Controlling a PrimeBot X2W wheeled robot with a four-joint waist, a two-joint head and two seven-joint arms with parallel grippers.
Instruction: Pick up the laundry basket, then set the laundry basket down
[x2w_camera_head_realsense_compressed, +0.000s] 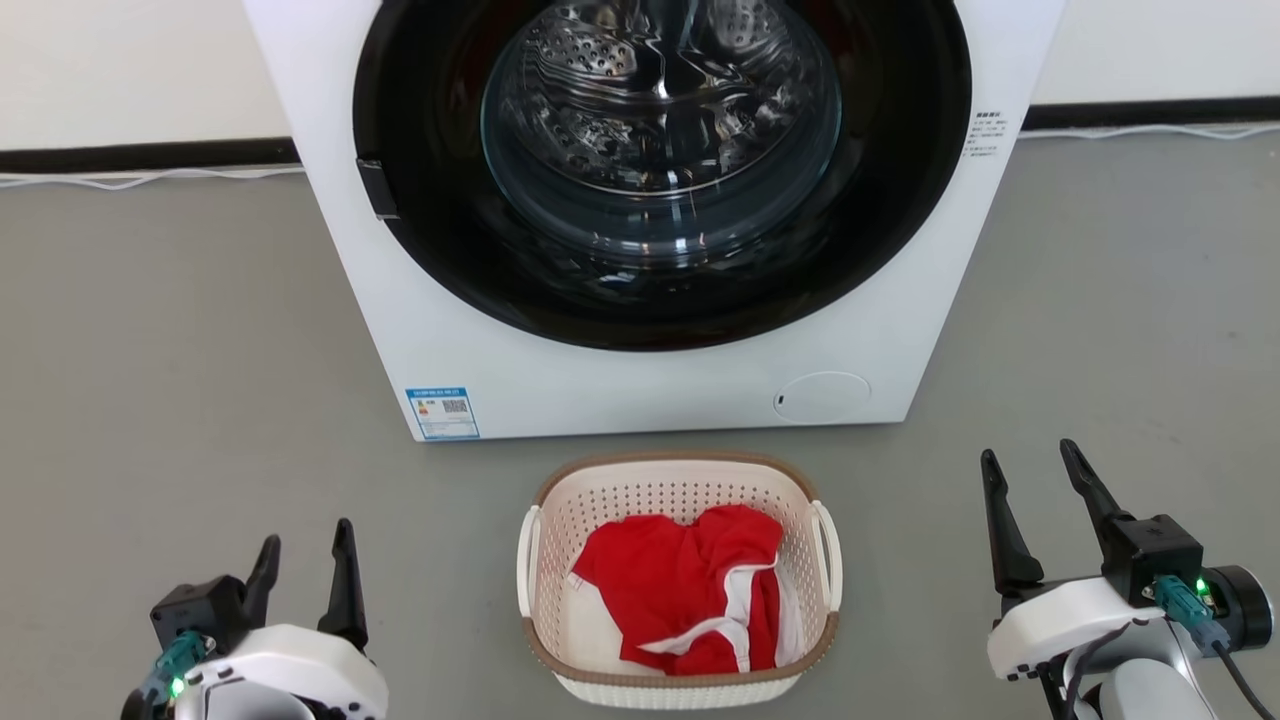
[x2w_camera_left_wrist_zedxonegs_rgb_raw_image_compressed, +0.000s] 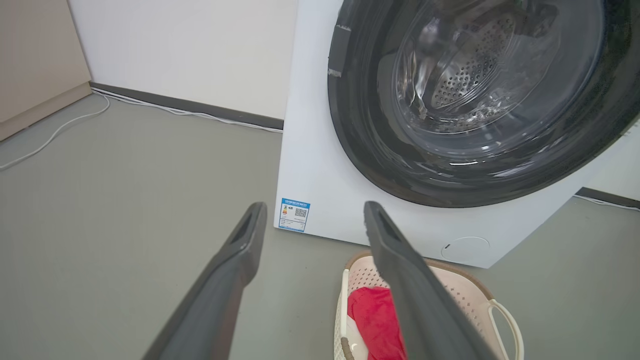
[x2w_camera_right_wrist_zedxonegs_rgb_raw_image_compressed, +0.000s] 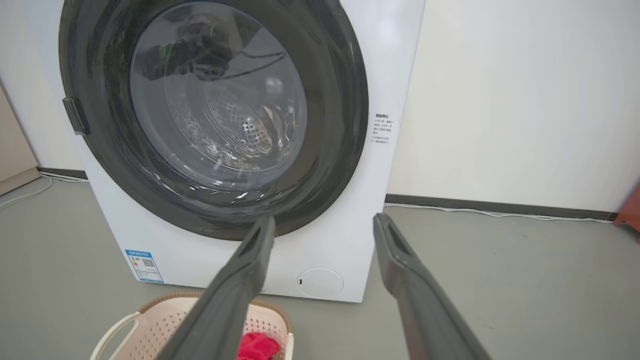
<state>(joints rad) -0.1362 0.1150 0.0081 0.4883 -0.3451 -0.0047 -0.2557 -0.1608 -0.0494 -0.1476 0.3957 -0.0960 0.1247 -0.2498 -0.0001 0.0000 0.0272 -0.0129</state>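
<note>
The laundry basket is cream-white and perforated, with a brown rim and white side handles. It stands on the grey floor just in front of the washer, with a red and white garment inside. My left gripper is open at the lower left, well clear of the basket. My right gripper is open at the lower right, also apart from it. In the left wrist view the laundry basket lies under my right finger. In the right wrist view the laundry basket sits at the bottom left.
A white front-loading washer with a dark round glass door stands right behind the basket. White cables run along the dark skirting at the wall. Grey floor spreads to both sides.
</note>
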